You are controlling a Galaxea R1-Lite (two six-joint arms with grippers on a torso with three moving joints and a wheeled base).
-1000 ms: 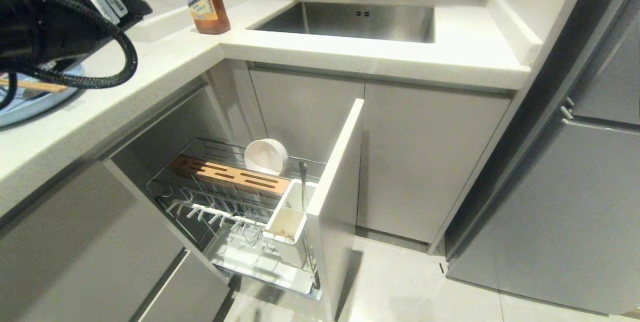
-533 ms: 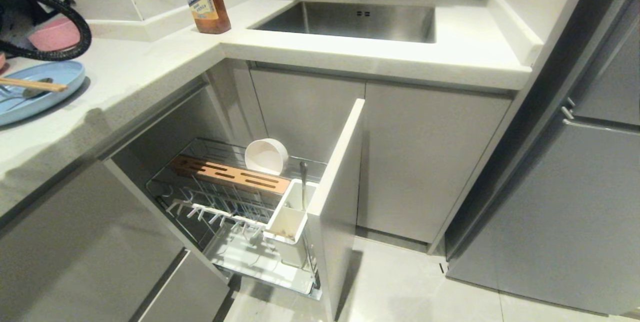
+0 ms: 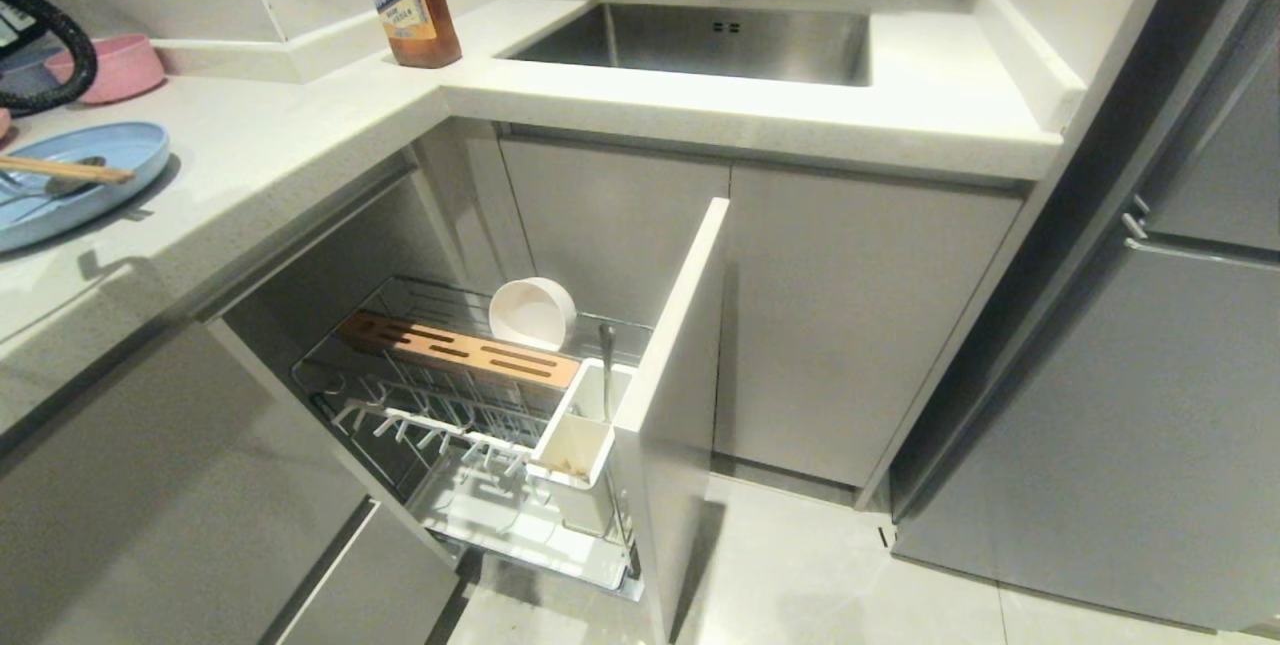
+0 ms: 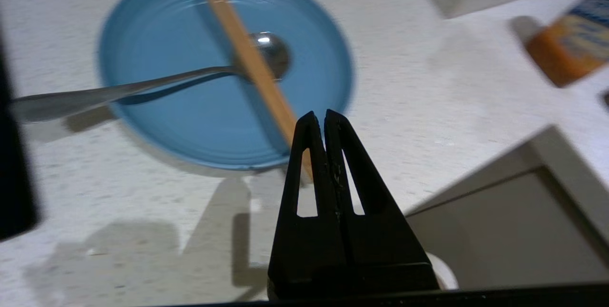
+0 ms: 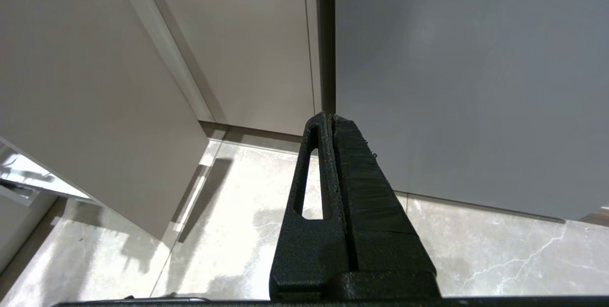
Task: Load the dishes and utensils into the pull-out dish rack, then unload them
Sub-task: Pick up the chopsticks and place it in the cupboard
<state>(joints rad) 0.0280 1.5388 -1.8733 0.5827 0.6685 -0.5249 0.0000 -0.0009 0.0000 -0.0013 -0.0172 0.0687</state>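
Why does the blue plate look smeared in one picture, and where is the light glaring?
Left wrist view: motion blur smears the blue plate, chopsticks and bottle, while the gripper stays sharp and casts a shadow on the counter. Head view: bright glare whitens the countertop beside the sink. Right wrist view: glare on the floor tiles.

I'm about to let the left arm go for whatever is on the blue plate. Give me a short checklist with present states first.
1. Left gripper empty, fingers shut: not ok for grasping, it must open.
2. Pale wooden chopsticks and slim steel spoon lie across the round light-blue plate on the counter: ok.
3. Chopsticks cross over the spoon: lift them first.
4. Chrome wire pull-out dish rack pulled out: ok.
5. White plastic utensil cup has a free compartment: ok.
6. Right gripper shut, parked low by the cabinet fronts: ok.
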